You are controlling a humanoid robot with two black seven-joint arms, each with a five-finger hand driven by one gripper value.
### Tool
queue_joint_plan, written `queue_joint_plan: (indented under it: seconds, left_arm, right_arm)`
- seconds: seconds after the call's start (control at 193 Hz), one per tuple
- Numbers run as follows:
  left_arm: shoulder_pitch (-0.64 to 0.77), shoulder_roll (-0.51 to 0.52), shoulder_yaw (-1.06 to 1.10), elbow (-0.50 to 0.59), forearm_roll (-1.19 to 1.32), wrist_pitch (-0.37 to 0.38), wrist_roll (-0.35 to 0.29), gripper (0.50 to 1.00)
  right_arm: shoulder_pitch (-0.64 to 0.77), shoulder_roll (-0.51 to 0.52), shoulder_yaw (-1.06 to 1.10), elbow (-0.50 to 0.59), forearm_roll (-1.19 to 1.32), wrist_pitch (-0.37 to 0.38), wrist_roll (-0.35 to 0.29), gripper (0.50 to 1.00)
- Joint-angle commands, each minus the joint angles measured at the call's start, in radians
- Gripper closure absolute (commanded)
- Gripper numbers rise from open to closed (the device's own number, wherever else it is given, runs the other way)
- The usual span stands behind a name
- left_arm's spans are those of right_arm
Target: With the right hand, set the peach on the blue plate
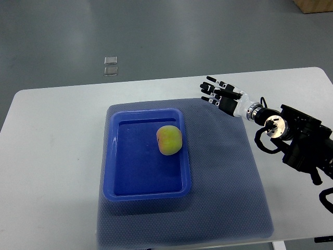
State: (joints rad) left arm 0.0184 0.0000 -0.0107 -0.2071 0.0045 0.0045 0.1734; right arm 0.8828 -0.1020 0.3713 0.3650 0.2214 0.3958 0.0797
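A yellow-green peach with a red blush (169, 139) lies inside the blue plate (125, 190), a rectangular tray, near its right wall. My right hand (212, 91) hovers well to the right of the tray and farther back, above the mat's far right part. Its black fingers (209, 79) are spread and hold nothing. The right arm comes in from the right edge. The left arm is out of the picture.
The tray sits on a grey-blue mat (229, 177) on a white table (52, 156). Two small clear squares (110, 65) lie on the floor beyond the table's far edge. A brown box corner (315, 5) shows at the top right.
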Motion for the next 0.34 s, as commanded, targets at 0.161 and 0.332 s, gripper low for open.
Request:
queue_joint_plan:
  seconds: [0.161, 0.332]
  left_arm:
    - [0.0, 0.0, -0.002, 0.0, 0.002, 0.0, 0.0, 0.5]
    - [0.0, 0.0, -0.003, 0.002, 0.0, 0.0, 0.0, 0.5]
  right_arm:
    - [0.001, -0.007, 0.0, 0.0, 0.001, 0.001, 0.0, 0.568]
    - [-0.001, -0.001, 0.0, 0.0, -0.004, -0.005, -0.001, 0.568]
